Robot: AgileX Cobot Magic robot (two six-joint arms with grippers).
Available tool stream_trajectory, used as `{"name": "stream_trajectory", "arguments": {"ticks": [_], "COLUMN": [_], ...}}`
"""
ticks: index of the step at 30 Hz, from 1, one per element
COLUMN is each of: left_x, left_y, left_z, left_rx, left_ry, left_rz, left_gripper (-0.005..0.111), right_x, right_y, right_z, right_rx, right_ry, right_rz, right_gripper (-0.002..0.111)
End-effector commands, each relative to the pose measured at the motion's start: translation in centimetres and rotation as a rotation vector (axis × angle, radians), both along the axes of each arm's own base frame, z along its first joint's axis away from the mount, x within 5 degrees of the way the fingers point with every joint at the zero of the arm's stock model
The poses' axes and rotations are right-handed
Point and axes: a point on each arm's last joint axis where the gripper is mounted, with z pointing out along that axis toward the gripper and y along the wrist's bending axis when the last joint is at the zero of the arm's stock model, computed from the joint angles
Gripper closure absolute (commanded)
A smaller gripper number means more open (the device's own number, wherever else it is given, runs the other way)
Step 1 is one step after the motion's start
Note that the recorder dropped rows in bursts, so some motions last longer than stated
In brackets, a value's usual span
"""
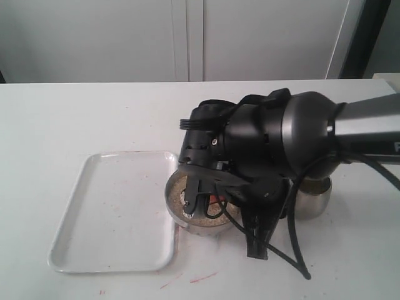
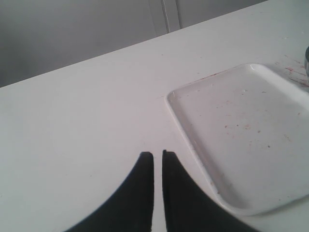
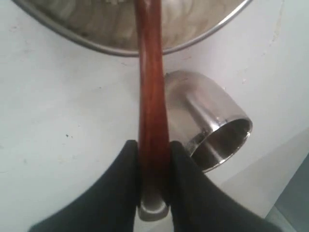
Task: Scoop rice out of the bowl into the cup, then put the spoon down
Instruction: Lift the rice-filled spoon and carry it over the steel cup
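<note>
Scooping looks in hand — right pincer (image 3: 153, 145) clamped on the spoon (image 3: 150, 72) by its handle, reaching into the bowl (image 1: 167, 199) of rice (image 1: 177, 186). Next move calls for a level lift to the cup (image 1: 312, 199) just beside. Left pincer (image 2: 158, 157) narrow, empty.

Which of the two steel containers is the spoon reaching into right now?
The wide, shallow bowl holding rice, beside the white tray. The spoon crosses its rim; the smaller rounded cup stands aside, farther from the tray.
</note>
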Motion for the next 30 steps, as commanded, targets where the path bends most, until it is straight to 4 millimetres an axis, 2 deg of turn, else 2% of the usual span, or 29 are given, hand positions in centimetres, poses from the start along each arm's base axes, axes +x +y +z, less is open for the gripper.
{"name": "stream_trajectory", "arguments": {"ticks": [1,5,11,17,24,30], "left_x": [0.0,0.0,0.0,0.0,0.0,0.0], "left_y": [0.0,0.0,0.0,0.0,0.0,0.0], "left_z": [0.2,0.2,0.2,0.2,0.2,0.2], "left_rx": [0.0,0.0,0.0,0.0,0.0,0.0], "left_ry": [-0.003,-0.003,-0.003,-0.003,-0.003,-0.003], "left_rz": [0.002,0.002,0.002,0.002,0.002,0.002], "left_gripper": [0.092,0.092,0.092,0.092,0.092,0.092], "right_x": [0.0,0.1,-0.2,-0.1,-0.4,-1.3], "right_y": [-1.2,-2.6,-4.1,-6.9,-8.6,-10.6], "right_z": [0.8,2.4,4.9,7.0,8.2,6.9], "right_rx": [0.058,0.132,0.189,0.256,0.286,0.224], "right_ry": [0.012,0.002,-0.033,-0.067,-0.098,-0.068], "right_rz": [-0.082,-0.153,-0.152,-0.224,-0.264,-0.288], "right_gripper": [0.108,0.108,0.108,0.108,0.108,0.108]}}
